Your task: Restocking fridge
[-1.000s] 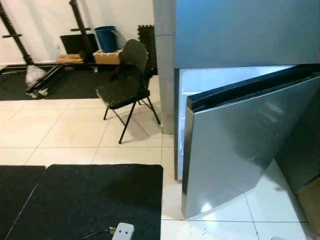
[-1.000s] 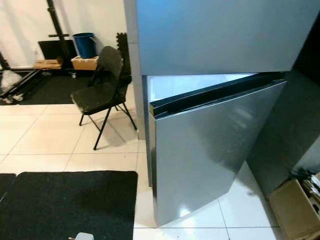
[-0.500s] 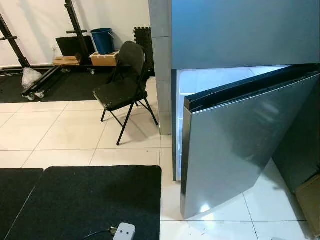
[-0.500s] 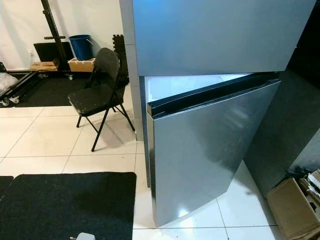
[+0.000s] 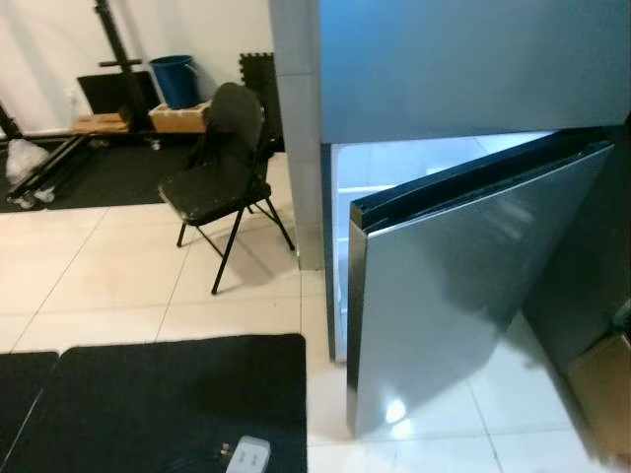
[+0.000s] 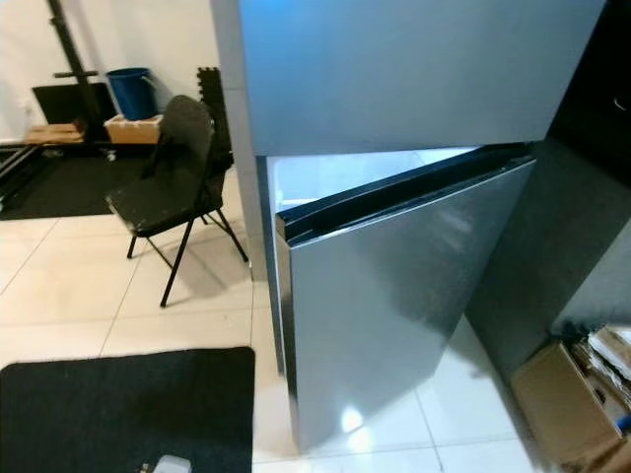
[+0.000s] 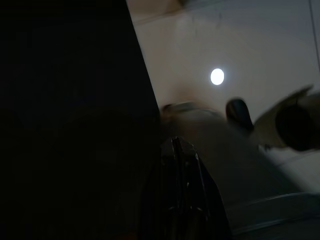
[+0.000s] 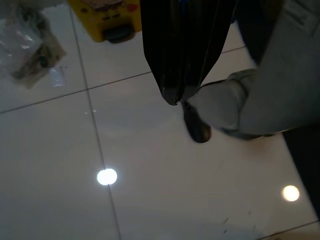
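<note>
While both arms hang idle: one fridge [image 5: 463,148], one chair [image 5: 219,168], two mats [image 5: 168,394].
Silver lower door [image 5: 454,296] ajar, interior lit; left claw [image 7: 182,165] and right claw [image 8: 176,95] pinched closed over the floor.

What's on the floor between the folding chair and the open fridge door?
Bare tile floor lies between the chair and the fridge door, shown in both eye views. The black mat lies nearer the robot, off that stretch.

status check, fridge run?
Both claws shut, idle above floor tiles. Lower fridge door ajar, interior lit. Folding chair left of fridge, off the approach.
</note>
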Motion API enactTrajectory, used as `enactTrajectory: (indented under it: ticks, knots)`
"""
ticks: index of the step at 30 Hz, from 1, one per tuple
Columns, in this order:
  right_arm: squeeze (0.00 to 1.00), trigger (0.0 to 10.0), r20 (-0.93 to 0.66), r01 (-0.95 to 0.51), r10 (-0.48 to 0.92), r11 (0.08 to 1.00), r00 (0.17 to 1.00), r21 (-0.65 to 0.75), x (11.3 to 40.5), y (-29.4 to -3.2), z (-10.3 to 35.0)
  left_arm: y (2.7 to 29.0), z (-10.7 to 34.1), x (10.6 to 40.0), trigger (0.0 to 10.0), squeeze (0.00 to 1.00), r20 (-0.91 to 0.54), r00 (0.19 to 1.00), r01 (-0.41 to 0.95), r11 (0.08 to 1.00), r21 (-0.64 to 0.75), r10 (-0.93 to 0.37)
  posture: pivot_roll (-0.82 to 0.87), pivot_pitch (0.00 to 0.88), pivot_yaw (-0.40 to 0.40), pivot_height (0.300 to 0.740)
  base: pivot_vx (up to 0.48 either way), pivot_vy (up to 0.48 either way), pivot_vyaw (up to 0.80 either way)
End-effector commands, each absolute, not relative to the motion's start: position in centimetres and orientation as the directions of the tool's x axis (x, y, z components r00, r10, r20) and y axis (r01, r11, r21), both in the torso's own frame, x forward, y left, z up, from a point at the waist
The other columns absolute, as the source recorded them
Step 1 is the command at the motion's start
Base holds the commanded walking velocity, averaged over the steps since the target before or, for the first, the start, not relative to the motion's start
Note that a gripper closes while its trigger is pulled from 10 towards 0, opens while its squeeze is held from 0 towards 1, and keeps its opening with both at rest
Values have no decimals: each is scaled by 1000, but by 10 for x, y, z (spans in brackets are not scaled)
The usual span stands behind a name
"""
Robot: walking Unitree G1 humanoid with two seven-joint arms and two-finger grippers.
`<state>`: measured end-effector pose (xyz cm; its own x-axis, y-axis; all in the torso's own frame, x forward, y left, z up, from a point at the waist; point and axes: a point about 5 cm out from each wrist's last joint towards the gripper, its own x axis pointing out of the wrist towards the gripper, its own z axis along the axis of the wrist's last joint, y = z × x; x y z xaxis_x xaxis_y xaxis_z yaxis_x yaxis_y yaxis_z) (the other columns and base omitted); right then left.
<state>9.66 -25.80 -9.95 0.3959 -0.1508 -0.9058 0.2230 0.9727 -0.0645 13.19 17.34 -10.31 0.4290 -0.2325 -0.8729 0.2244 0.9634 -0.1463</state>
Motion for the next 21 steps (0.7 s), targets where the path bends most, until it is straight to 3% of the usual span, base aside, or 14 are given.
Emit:
enactTrajectory:
  ticks: [1, 11, 21]
  knots:
    - [0, 10000, -895, 217, -134, 975, 425, -43, 106, -251, -99, 176, -105, 127, 10000, 0, -882, 416, 224, 965, -139, -224, -20, 0, 4, 740, 405, 0, 0]
    - [0, 10000, -893, 215, -127, 976, 431, -35, 107, -248, -99, 177, -104, 128, 10000, 0, -881, 419, 229, 964, -133, -221, -20, 0, 8, 740, 398, 0, 0]
    - [0, 10000, -895, 214, -124, 976, 429, -33, 106, -248, -100, 177, -103, 131, 10000, 0, -875, 425, 232, 962, -141, -231, -21, 0, 8, 740, 0, 0, 0]
